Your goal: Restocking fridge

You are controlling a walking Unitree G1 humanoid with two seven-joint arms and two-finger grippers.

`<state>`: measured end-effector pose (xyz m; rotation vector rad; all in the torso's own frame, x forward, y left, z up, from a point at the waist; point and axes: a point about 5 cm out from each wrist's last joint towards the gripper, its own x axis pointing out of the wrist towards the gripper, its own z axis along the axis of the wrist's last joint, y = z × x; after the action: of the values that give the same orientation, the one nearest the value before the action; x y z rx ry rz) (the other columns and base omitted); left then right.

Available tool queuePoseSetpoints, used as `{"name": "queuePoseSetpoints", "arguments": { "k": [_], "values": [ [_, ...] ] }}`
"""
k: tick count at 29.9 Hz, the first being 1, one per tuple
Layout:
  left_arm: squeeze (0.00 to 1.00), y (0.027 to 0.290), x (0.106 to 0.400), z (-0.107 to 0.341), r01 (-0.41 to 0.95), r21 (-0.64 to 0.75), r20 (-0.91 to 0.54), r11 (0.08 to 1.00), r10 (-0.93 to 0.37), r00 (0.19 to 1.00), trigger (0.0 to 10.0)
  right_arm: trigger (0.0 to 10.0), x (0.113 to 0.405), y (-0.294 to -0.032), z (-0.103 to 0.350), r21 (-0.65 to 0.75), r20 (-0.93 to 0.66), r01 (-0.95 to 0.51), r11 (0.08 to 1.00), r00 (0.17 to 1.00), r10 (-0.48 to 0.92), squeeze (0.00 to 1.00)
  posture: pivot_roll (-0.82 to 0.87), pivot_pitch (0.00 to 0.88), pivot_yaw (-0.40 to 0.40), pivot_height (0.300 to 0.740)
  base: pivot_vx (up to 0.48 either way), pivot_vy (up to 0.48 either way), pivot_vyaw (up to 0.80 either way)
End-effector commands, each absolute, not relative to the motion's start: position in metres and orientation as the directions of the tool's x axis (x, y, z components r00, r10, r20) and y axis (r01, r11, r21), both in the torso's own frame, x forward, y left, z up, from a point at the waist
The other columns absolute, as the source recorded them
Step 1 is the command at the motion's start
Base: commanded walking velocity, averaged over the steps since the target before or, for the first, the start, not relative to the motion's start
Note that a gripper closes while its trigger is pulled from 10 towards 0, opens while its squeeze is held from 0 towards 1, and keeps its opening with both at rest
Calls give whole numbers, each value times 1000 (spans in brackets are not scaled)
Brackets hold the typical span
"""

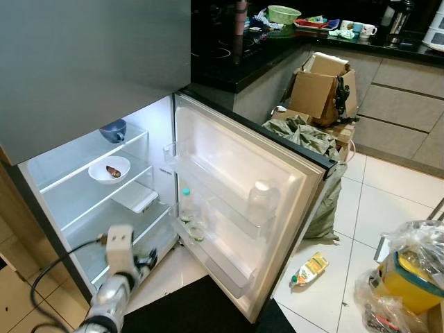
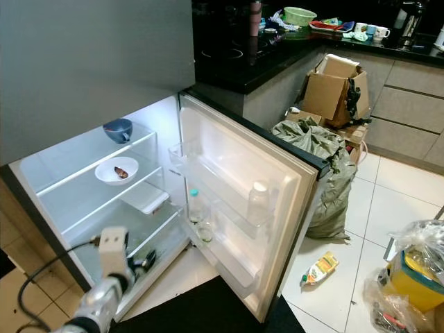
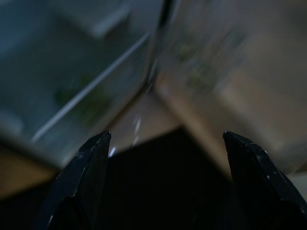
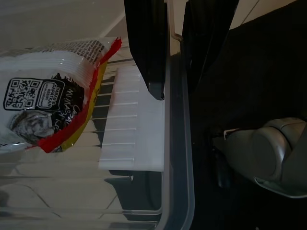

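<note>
The fridge (image 1: 83,208) stands open, lit inside, with its door (image 1: 239,208) swung wide. My left gripper (image 1: 147,261) hovers low at the fridge's bottom shelf, open with nothing between its fingers (image 3: 91,167). In the right wrist view my right gripper (image 4: 175,91) is shut on the rim of a clear plastic bin (image 4: 177,158). A snack packet (image 4: 53,91) with a red and yellow edge lies in the bin. On the shelves sit a blue cup (image 1: 113,130), a white bowl (image 1: 109,169) with a brown piece of food, and a white tray (image 1: 136,197).
The door shelves hold a teal-capped bottle (image 1: 185,205) and a clear jar (image 1: 261,201). A yellow packet (image 1: 309,269) lies on the tiles. Plastic bags (image 1: 409,270) sit at the right, cardboard boxes (image 1: 322,87) and a green sack (image 1: 312,139) behind the door. A black mat (image 1: 194,309) lies below.
</note>
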<state>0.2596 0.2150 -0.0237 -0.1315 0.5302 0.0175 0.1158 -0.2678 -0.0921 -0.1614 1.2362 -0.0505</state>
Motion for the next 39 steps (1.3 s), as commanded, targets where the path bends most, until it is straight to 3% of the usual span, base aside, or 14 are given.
{"name": "queuePoseSetpoints", "arguments": {
  "k": [1,7,20,39],
  "values": [
    [0,225,237,-41,-118,-92,-599,989,40,800,10000,10000,121,-269,-90,-168,-926,-69,983,352,-134,0,-35,0,-36,740,0,0,0],
    [0,225,214,-57,-140,-61,-675,988,63,735,10000,10000,125,-267,-90,-165,-922,-75,983,366,-127,0,-34,0,-36,740,0,0,167],
    [0,212,153,-92,-116,-33,-833,993,36,552,10000,10000,123,-262,-92,-152,-927,-94,984,359,-108,0,-34,0,-33,740,0,0,794],
    [0,201,142,-98,-30,-40,-859,999,-19,511,10000,10000,118,-260,-94,-152,-935,-118,981,339,-104,0,-38,0,-35,740,0,0,795]
  ]
}}
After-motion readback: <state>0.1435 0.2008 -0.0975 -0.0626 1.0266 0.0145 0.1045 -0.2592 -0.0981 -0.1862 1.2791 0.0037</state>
